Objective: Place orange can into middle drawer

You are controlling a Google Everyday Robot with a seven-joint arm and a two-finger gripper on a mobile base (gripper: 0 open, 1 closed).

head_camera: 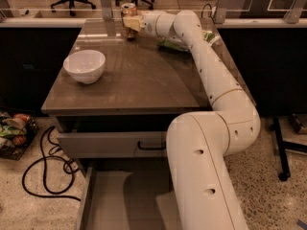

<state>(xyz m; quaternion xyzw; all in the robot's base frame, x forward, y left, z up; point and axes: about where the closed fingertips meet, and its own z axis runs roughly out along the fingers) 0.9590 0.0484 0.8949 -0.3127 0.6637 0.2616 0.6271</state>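
far on the table (144, 75), the gripper (130, 23) sat around the orange can (128, 7) at its middle, clamped or not i couldn't tell; likely light, slick, dentable.

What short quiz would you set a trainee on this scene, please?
1. Fill in the blank: the middle drawer, below the one with the black handle, stands pulled ___.
2. True or false: the white bowl stands on the table, on its left side.
3. Multiple choice: where is the gripper?
A) at the orange can, near the table's far edge
B) over the white bowl
C) inside the middle drawer

Key: 1 open; 2 true; 3 A.
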